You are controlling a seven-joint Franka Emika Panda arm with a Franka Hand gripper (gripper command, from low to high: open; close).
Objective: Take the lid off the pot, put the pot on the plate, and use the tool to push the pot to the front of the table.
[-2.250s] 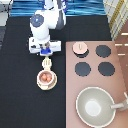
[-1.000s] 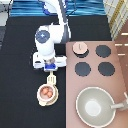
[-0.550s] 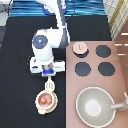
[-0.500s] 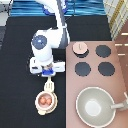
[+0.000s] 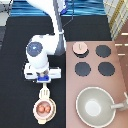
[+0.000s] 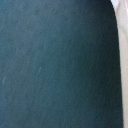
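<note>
Gripper: gripper (image 5: 44, 81) sits over the black table, just above the tool's handle end toward the exterior view's top; it grips the tool.
Tool: cream tool (image 5: 45, 93) lies between the gripper and the pot, its long axis running from the exterior view's top to its bottom, its head end at the pot's rim.
Pot: pot (image 5: 43, 108) rests on the plate (image 5: 35, 112), reddish inside showing, so it is uncovered and already seated.
Lid: lid (image 5: 80, 48) lies on the stove (image 5: 111, 85), at its top-left burner position in the exterior view, well apart from the pot.
Table: table (image 5: 15, 60) is black; the pot and plate are near the exterior view's bottom edge.
Step in hand, judged: pushing with the tool; a good push keeps the tool in line with the pot's centre, low and steady, so pot and plate slide together without turning aside.
Sink: large sink beside the burners lies to the exterior view's right, off the push line.
Exterior view only: shows arm, tool, pot, plate, lid and stove together.
Wrist view only: dark tabletop (image 6: 55, 65) close by with a pale strip at one edge; no task thing is identifiable there.
</note>
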